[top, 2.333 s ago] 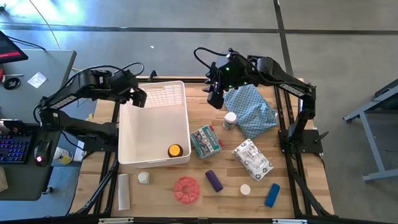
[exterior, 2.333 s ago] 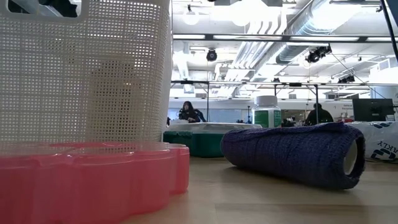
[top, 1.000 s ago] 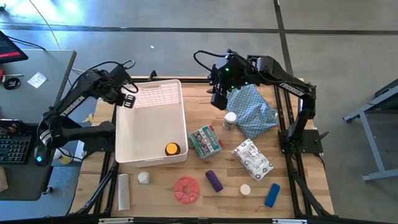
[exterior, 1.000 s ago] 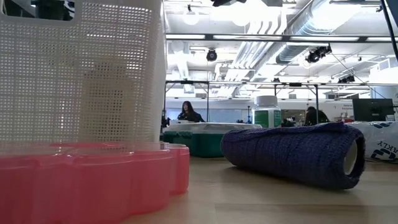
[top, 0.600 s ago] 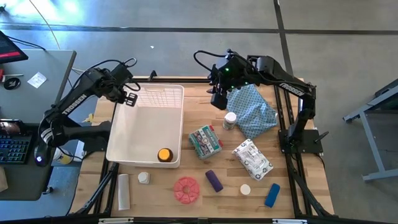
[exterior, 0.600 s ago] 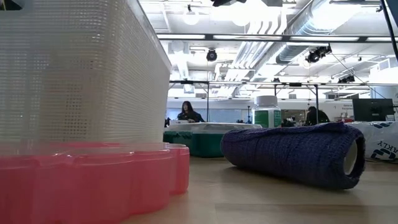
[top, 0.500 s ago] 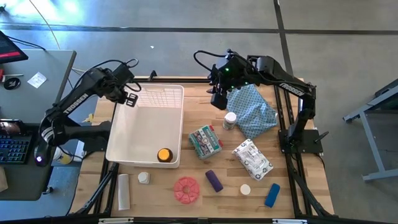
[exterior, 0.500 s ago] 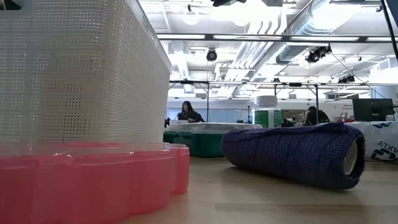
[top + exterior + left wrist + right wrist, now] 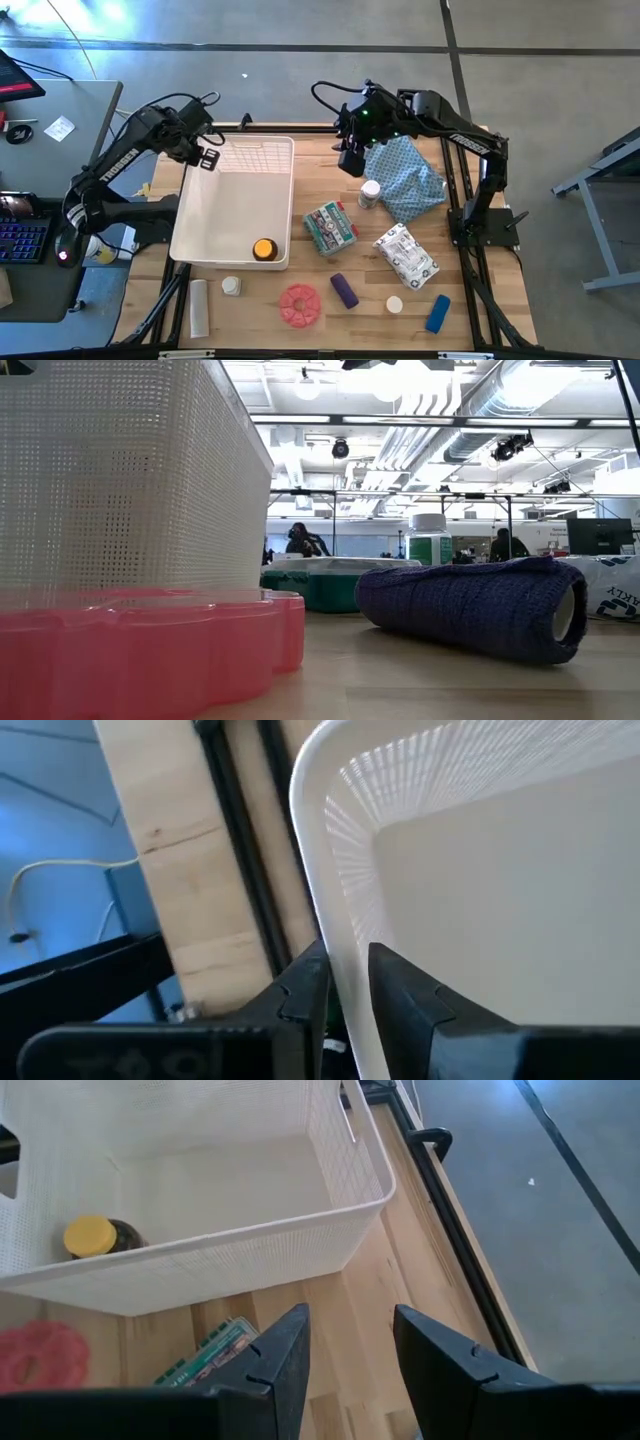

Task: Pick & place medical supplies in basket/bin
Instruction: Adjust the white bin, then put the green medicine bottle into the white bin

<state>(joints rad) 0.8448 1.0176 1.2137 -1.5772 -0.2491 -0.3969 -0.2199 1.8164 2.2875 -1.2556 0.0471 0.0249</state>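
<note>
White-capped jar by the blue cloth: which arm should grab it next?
Right. The right end effector hangs open and empty just behind the white-capped jar, beside the blue cloth. The left end effector is clamped on the rim of the bin at its far left corner, so it is occupied.

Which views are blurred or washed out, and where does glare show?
Low view: the red disc up close is soft, and ceiling lights glare. Left wrist view: the basket wall looks washed out beside the left hand. High view: glare on the floor at top left.
</note>
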